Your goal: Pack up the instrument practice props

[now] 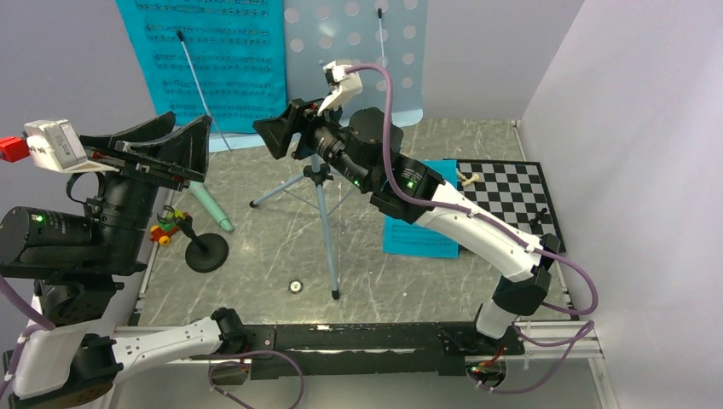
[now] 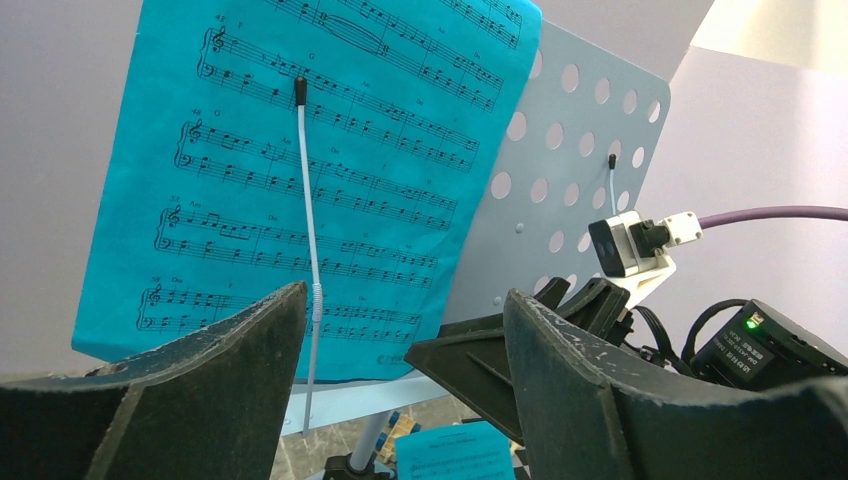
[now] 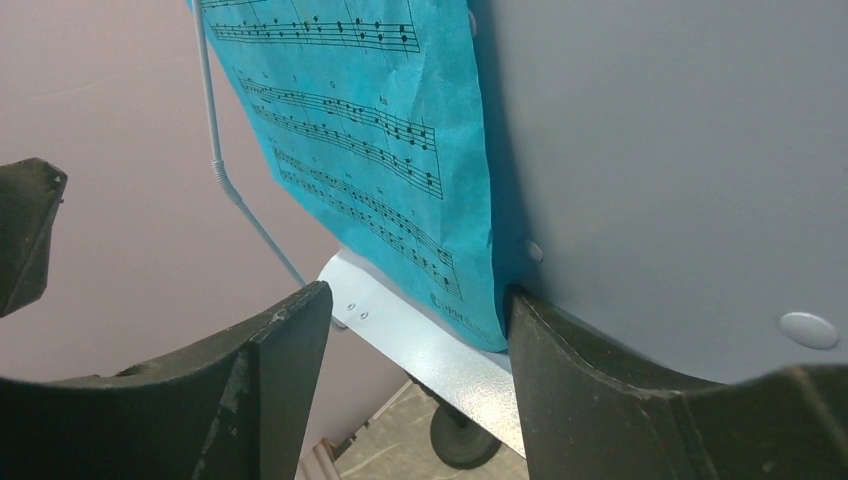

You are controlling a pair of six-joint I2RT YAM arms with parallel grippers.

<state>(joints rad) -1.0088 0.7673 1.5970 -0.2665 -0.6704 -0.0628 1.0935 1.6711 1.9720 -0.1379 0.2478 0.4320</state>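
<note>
Top view: the left arm (image 1: 136,341) folds back on itself at the left edge. Its wrist is raised high and the left gripper (image 1: 189,121) is aimed toward the back wall. The right arm (image 1: 477,226) stretches from its base at the near right diagonally up and to the left. It puts the right gripper (image 1: 277,129) at the lower edge of the perforated tray (image 1: 367,43) of the music stand (image 1: 322,192). The stand is on its 3 legs toward the back of the surface (image 1: 256,256), with 1 turquoise music sheet (image 1: 209,60) on the tray's left half. A second sheet (image 1: 418,234) lies flat on the surface, partly under the right arm and just beside the chessboard (image 1: 511,192). At the left, the mint-green microphone (image 1: 211,207) is just beside its black round-based stand (image 1: 206,252), near a toy car (image 1: 162,232).

Left wrist view: the left gripper's fingers (image 2: 220,390) are released, wide apart with nothing between them, and tilted up at the sheet. A thin white retaining wire (image 2: 310,230) crosses the page. The right arm's wrist sits low on the right, under the tray.

Right wrist view: the right gripper's fingers (image 3: 600,400) are spread apart, grasping nothing. The sheet's lower corner and the tray's ledge show in the gap between them. The right-hand finger is close against the tray's lower edge, and I cannot tell whether it touches.
</note>
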